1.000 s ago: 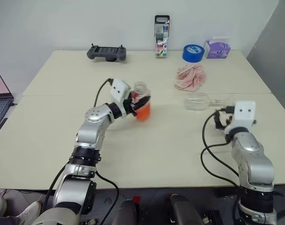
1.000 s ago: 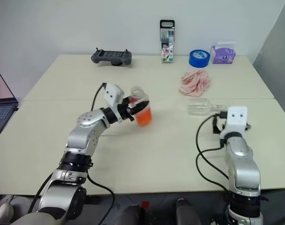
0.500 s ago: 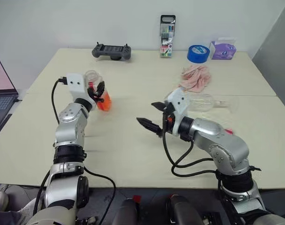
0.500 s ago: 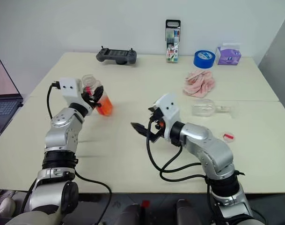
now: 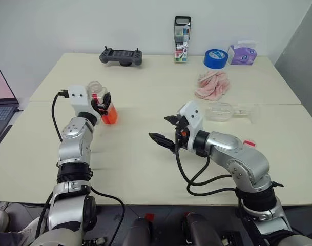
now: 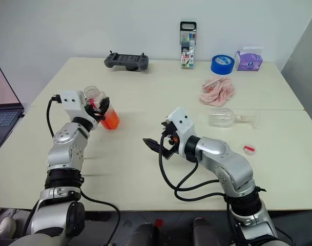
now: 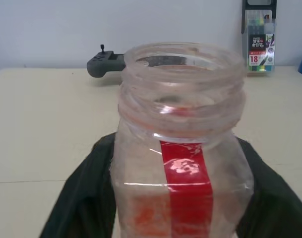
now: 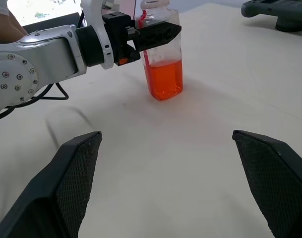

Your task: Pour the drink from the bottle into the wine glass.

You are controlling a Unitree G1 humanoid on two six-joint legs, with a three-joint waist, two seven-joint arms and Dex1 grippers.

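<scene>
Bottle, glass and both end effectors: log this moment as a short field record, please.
bottle: upright on table, uncapped, orange-red drink in lower part
left end effector: fingers on either side of bottle
right end effector: open, empty, mid-table, pointing toward bottle
wine glass: lying on its side, empty
pour: not started

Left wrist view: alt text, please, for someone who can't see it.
An uncapped clear bottle with a red label strip stands between the left gripper's black fingers on a beige table. Behind it lie a grey game controller and a marker case.
</scene>
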